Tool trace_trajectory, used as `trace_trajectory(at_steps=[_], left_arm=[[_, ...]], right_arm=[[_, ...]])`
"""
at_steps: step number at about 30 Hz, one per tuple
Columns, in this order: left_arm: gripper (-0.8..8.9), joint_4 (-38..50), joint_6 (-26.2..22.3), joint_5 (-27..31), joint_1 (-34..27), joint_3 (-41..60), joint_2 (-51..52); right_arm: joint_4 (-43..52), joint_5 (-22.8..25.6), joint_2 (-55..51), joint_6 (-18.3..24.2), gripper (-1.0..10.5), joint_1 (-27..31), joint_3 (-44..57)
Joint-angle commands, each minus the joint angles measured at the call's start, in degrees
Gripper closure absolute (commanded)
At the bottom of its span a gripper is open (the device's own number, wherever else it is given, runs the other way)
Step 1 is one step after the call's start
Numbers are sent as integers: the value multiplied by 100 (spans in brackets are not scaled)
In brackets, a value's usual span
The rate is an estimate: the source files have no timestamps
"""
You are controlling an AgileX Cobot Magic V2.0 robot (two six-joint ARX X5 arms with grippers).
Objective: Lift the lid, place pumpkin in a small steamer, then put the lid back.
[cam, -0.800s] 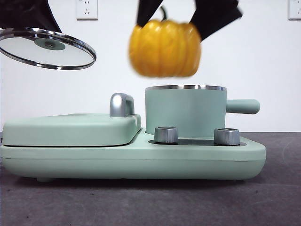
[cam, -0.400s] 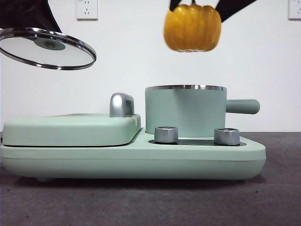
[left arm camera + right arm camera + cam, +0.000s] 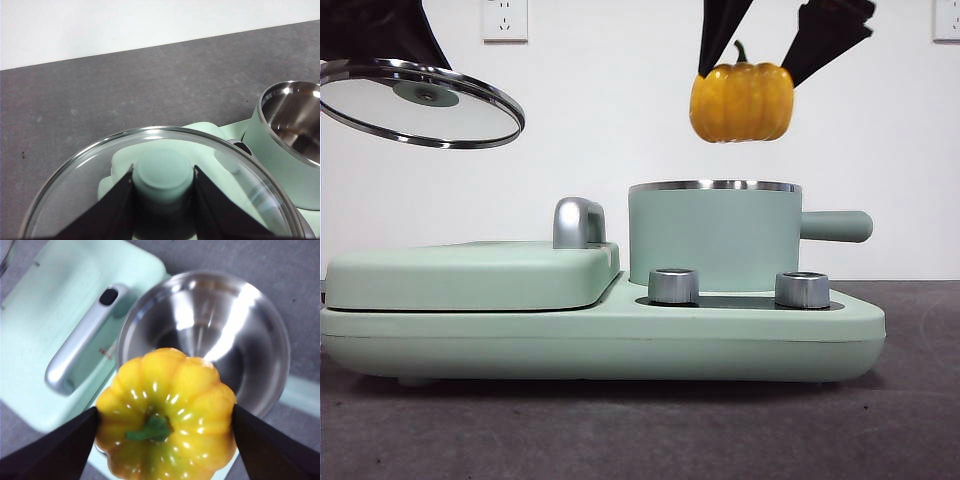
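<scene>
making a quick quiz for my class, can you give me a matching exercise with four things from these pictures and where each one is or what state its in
Things:
1. lid
2. pumpkin
3. small steamer
4. griddle cover

Places or states:
A. stands open on the base, steel inside bare
B. held by its knob in the left tool, up in the air off to the side of the pot
C. lies flat and shut beside the pot
D. gripped in the right tool, in the air above the pot's opening

Pairs: 1-B, 2-D, 3-A, 4-C
</scene>
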State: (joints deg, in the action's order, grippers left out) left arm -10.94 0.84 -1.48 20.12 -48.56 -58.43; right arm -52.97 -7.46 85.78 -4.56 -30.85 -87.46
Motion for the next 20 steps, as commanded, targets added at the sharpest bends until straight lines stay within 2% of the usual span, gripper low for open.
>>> trace_trajectory(at_steps=[1,11,20], left_arm=[[798,179,-35,4,13,-87,11],[798,190,-33,11,13,-87,11],[798,326,-13,20,13,-87,2]], right_arm=[[42,2,332,173,578,0,-341],[13,11,1390,463,578,15,-1196],[-17,179,1963,614,578,153,-1279]])
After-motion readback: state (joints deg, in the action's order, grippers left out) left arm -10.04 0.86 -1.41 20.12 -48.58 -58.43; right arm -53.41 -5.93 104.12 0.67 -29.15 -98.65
